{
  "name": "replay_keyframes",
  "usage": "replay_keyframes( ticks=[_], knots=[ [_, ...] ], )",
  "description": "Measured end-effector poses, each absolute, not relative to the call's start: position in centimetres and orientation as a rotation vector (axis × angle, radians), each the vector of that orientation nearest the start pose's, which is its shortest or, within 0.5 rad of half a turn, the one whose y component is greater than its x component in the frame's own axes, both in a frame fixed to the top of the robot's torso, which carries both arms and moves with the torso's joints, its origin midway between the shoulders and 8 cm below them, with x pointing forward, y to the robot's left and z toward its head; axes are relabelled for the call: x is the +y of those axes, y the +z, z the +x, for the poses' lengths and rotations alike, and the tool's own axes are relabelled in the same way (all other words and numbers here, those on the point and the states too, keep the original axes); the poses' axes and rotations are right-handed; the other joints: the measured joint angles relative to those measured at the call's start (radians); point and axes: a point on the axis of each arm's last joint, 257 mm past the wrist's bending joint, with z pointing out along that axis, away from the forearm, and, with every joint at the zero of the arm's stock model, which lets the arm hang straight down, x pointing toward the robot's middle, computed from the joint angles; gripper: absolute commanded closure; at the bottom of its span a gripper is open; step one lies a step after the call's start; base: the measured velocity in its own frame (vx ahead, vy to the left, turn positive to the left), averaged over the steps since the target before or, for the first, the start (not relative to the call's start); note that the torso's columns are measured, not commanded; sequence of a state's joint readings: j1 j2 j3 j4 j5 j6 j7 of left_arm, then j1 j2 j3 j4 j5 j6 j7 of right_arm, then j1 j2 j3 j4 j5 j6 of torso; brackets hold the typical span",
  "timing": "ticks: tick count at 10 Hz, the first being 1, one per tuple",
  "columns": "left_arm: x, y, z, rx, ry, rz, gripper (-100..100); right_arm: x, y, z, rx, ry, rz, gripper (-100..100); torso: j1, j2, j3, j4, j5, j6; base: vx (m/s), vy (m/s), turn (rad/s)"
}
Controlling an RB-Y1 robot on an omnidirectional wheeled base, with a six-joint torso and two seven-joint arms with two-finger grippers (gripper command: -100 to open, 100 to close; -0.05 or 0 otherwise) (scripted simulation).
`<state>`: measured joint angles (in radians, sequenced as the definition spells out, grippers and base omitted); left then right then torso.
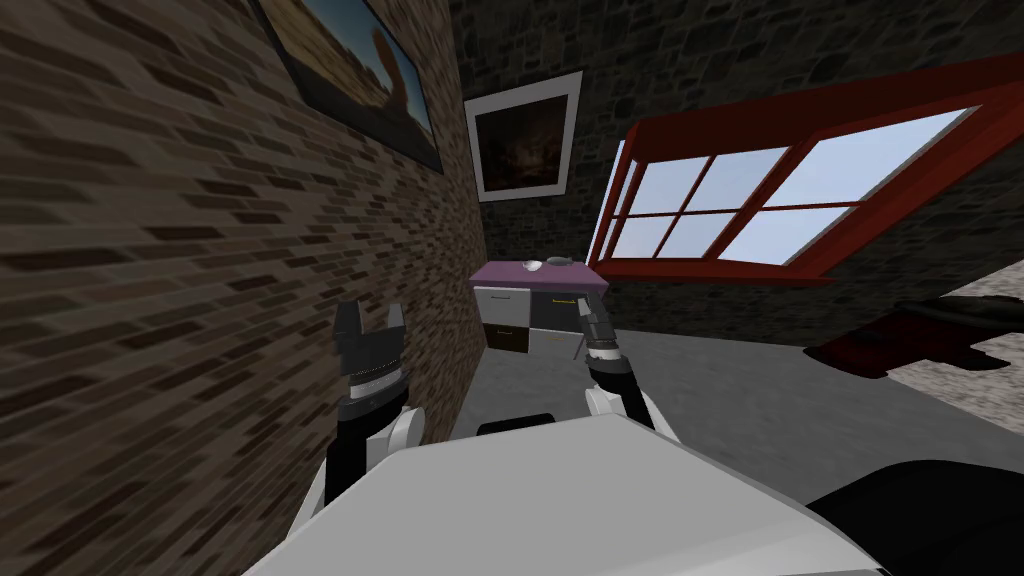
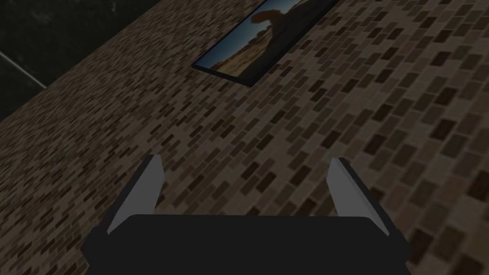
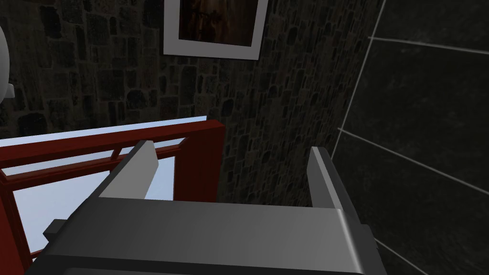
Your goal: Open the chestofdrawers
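Observation:
The chest of drawers [image 1: 503,303] stands far ahead against the end wall. It has a purple top, light grey and dark drawer fronts and thin yellow handles, and all its fronts look flush. My left gripper [image 1: 371,318] is raised beside the brick wall, well short of the chest. Its fingers [image 2: 148,184] are open with nothing between them, so the left gripper [image 2: 246,184] holds nothing. My right gripper [image 1: 584,312] is held up in line with the chest's right side but far from it. The right gripper [image 3: 229,169] is open and empty too.
A brown brick wall [image 1: 200,250] runs close along my left. A red-framed window [image 1: 730,200] is on the end wall. Grey floor [image 1: 700,390] leads to the chest. A dark red object [image 1: 900,345] lies on the floor at right. Two small items [image 1: 545,264] sit on the chest's top.

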<state>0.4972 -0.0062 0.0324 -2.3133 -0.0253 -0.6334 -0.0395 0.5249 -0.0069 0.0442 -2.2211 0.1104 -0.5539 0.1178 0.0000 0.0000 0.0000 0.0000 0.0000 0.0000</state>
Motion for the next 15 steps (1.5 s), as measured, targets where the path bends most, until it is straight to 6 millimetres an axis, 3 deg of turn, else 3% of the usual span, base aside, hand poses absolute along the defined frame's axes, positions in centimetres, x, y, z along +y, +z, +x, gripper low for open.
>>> replay_keyframes(
  ticks=[2, 9, 10, 12, 15],
  knots=[
    [27.9, 6.3, 31.1, 0.513, -1.253, -0.49, 0, -25.3, -0.1, 34.8, 0.732, 1.16, 0.558, 0, 0.0, 0.104, -0.209, 0.105, 0.0, 0.0, 0.0, 0.0, 0.0],
    [27.9, 6.3, 31.1, 0.513, -1.253, -0.489, 0, -25.3, -0.1, 34.8, 0.732, 1.16, 0.558, 0, 0.0, 0.618, -1.234, 0.617, 0.0, 0.0, 0.0, 0.0, 0.0],
    [27.9, 6.3, 31.1, 0.513, -1.253, -0.489, 0, -25.3, -0.1, 34.8, 0.732, 1.16, 0.557, -100, 0.0, 0.691, -1.382, 0.691, 0.0, 0.0, 0.012, 0.005, 0.088],
    [27.9, 6.3, 31.1, 0.514, -1.253, -0.49, 0, -25.0, -1.4, 35.4, 0.805, 1.133, 0.541, -100, 0.0, 0.733, -1.471, 0.734, 0.0, 0.0, 0.026, 0.011, 0.14],
    [27.9, 6.3, 31.1, 0.514, -1.253, -0.49, 0, -24.8, -5.1, 37.3, 0.969, 1.038, 0.527, -100, 0.0, 0.737, -1.476, 0.738, 0.0, 0.0, 0.04, 0.013, 0.216]
  ],
)
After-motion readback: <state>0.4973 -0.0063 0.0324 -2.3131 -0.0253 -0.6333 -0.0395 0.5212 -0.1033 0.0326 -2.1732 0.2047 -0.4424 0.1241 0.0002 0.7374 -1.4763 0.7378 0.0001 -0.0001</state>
